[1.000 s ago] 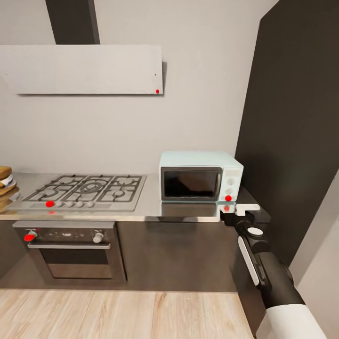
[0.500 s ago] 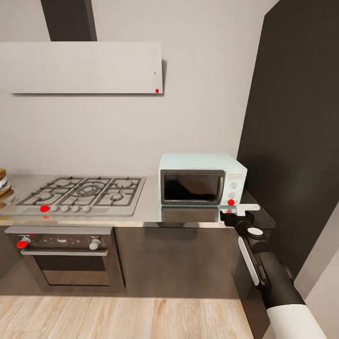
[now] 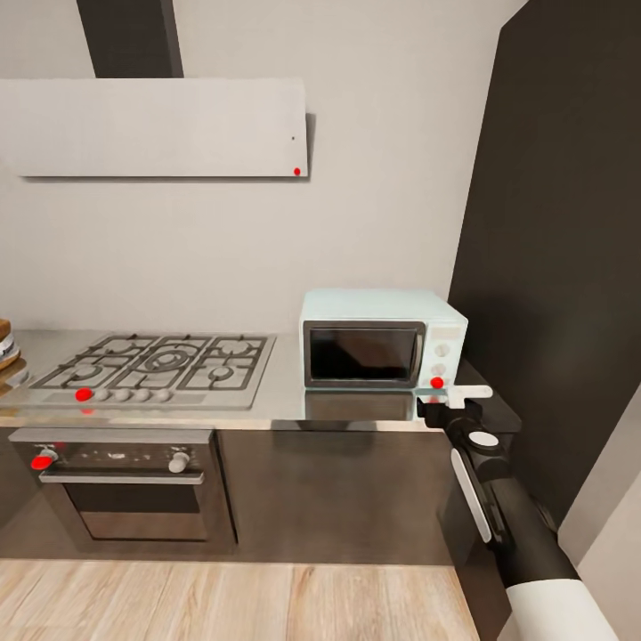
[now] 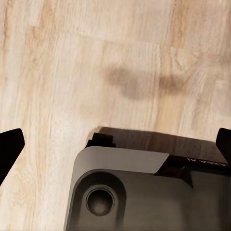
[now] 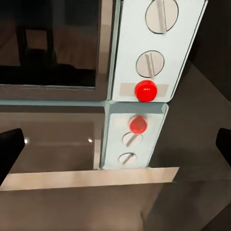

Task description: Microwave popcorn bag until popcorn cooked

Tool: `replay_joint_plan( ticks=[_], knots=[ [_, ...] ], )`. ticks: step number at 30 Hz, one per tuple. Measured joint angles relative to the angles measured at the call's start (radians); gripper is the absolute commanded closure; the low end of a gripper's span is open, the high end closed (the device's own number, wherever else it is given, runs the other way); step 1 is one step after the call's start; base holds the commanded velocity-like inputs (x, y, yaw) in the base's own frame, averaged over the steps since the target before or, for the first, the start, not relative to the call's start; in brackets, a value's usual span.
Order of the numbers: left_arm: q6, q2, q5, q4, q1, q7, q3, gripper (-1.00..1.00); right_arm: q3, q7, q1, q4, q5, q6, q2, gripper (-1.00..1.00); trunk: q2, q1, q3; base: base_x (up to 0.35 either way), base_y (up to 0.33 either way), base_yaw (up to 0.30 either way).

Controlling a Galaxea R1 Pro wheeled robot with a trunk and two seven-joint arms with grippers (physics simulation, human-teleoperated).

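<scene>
Right of centre in the head view, the boxy mint microwave (image 3: 381,338) sits door shut on the glossy grey countertop (image 3: 285,396), beside a gas hob (image 3: 156,363). At its front edge the right gripper (image 3: 456,401) hovers spread wide, empty, facing the red button (image 5: 146,90). Left gripper (image 4: 115,144) splayed over wood floor (image 4: 72,72).

Glossy metallic countertop (image 3: 285,392), wood floor (image 3: 231,601)

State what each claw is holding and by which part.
Nothing is held. The right claw is open in front of the microwave with nothing between its fingers; the left claw is open above the wood floor.
</scene>
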Motion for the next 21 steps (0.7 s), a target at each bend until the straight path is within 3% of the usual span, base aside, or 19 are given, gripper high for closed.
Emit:
replay_joint_plan(
  ticks=[6,15,21],
  knots=[
    [0.0,0.0,-0.001,0.0,0.0,0.0,-0.006,-1.0,0.0,0.002,0.0,-0.005,0.0,0.0,0.0,-1.0,0.0,0.0,0.0,0.227,0.0,0.0],
    [0.0,0.0,-0.003,0.0,0.0,0.0,-0.009,-1.0,0.001,0.006,0.004,-0.038,0.0,0.001,-0.002,-1.0,0.0,0.0,0.0,0.029,0.0,0.0],
    [0.0,-0.001,-0.006,0.0,0.0,0.0,-0.01,-1.0,0.001,0.007,0.005,-0.05,0.0,0.001,-0.002,-1.0,0.0,0.0,0.0,0.177,0.0,0.0]
  ],
)
